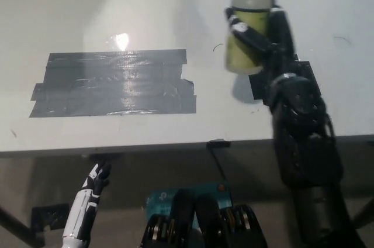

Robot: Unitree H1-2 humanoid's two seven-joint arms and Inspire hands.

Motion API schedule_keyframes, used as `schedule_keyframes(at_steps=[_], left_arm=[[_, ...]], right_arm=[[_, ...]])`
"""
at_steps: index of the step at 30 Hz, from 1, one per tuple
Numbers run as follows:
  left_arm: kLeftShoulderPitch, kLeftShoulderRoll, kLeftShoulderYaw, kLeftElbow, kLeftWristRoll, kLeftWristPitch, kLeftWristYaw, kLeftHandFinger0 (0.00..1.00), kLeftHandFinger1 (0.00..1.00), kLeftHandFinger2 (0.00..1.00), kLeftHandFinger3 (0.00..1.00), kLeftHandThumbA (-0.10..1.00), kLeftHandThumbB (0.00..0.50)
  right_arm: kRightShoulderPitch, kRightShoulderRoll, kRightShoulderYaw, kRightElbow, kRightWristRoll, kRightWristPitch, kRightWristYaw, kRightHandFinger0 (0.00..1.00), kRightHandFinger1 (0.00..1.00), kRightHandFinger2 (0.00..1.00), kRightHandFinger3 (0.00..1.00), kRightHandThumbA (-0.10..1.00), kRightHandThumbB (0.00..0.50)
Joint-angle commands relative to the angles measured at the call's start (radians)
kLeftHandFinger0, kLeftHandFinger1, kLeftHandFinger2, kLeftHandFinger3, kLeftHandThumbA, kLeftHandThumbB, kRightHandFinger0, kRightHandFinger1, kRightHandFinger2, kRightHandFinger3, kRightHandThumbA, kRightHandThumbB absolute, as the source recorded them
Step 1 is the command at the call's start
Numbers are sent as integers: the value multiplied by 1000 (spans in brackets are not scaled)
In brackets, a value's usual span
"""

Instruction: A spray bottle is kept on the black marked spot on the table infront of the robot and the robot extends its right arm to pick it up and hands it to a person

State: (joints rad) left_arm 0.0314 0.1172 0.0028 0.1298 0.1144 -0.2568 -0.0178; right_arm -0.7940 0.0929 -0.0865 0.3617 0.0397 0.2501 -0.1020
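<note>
Your right hand [266, 34] has its fingers [248, 33] clamped around the bottle [248, 43], wrapping the yellow-green lower body from the right side. The bottle is upright and held above the table [146, 2], clear of the small black mark [257, 87], which shows just below and to the right of the bottle's base; a soft shadow lies on the table beside that mark. The bottle's pale neck reaches the top edge of the view, so you cannot see its spray head here. Your black forearm [301, 137] runs from the bottom right up across the table's front edge to the hand. To the left of the bottle, well apart from it, a large patch of grey tape [114, 84] lies flat on the table, with a bright glare spot just above it. Your white left hand [93, 181] rests low at the lower left, below the table's edge, holding nothing, its fingers loosely extended and slightly apart. A dark cable [217, 157] hangs from the table's front edge near the middle.
</note>
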Motion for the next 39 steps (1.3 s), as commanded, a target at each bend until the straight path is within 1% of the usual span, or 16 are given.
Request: schedule_keyframes(at_steps=[1, 6, 10, 17, 20, 21, 22, 23, 24, 25, 26, 27, 28, 31, 34, 39], left_arm=[[-8, 15, -3, -36, 6, -5, -4, 1000, 1000, 1000, 1000, 1000, 279], [-7, 15, -5, -38, 12, -2, -3, 1000, 1000, 1000, 1000, 1000, 274], [-5, 16, -8, -42, 17, -3, -4, 1000, 1000, 1000, 1000, 1000, 286], [0, 22, -12, -40, 28, -3, -6, 1000, 1000, 1000, 1000, 1000, 293], [1, 23, -14, -34, 39, -12, -1, 1000, 1000, 1000, 1000, 1000, 308], [1, 23, -15, -34, 42, -12, -1, 1000, 1000, 1000, 1000, 1000, 308], [0, 23, -16, -33, 44, -11, -1, 1000, 1000, 1000, 1000, 1000, 309], [-1, 25, -16, -31, 44, -17, -3, 1000, 1000, 1000, 1000, 1000, 300], [-2, 26, -16, -30, 42, -18, -3, 1000, 1000, 1000, 1000, 1000, 300], [0, 26, -17, -31, 43, -17, -4, 1000, 1000, 1000, 1000, 1000, 301], [0, 26, -18, -31, 44, -16, -4, 1000, 1000, 1000, 1000, 1000, 301], [0, 26, -17, -31, 43, -15, -4, 1000, 1000, 1000, 1000, 1000, 306], [-4, 26, -17, -32, 43, -12, -4, 1000, 1000, 1000, 1000, 1000, 306], [-5, 28, -17, -37, 41, -8, -7, 1000, 1000, 1000, 1000, 1000, 290], [-7, 31, -21, -32, 52, -20, -3, 1000, 1000, 1000, 1000, 1000, 299], [-11, 28, -22, -38, 51, -11, -3, 1000, 1000, 1000, 1000, 1000, 308]], right_arm=[[-132, 42, -25, 102, 111, 60, 67, 0, 494, 909, 900, -100, 137], [-169, 64, -49, 257, 130, 16, 70, 0, 462, 880, 874, -100, 136], [-179, 70, -45, 324, 125, -26, 81, 2, 481, 871, 897, -100, 188], [-178, 91, -53, 371, 132, -45, 75, 0, 496, 854, 845, -100, 167], [-169, 95, -61, 369, 142, -47, 73, 6, 517, 893, 887, -100, 182], [-166, 95, -60, 364, 139, -48, 69, 87, 590, 981, 1000, -93, 243], [-164, 94, -57, 360, 136, -49, 70, 75, 556, 909, 945, -89, 236], [-150, 85, -52, 326, 162, -18, 129, 784, 1000, 1000, 1000, 355, 370], [-139, 77, -46, 302, 184, 1, 181, 784, 1000, 1000, 1000, 355, 370], [-129, 70, -39, 291, 195, -1, 219, 1000, 1000, 1000, 1000, 464, 406], [-122, 62, -31, 282, 204, -5, 257, 1000, 1000, 1000, 1000, 464, 406], [-119, 56, -23, 274, 201, -6, 269, 1000, 1000, 1000, 1000, 524, 481], [-114, 45, -8, 256, 190, -10, 278, 1000, 1000, 1000, 1000, 578, 496], [-90, 22, 10, 159, 190, -18, 298, 1000, 1000, 1000, 1000, 670, 500], [-54, -6, 40, 38, 158, -39, 297, 1000, 1000, 1000, 1000, 776, 500], [40, -74, 58, -241, 163, 3, 313, 1000, 1000, 1000, 1000, 793, 490]])
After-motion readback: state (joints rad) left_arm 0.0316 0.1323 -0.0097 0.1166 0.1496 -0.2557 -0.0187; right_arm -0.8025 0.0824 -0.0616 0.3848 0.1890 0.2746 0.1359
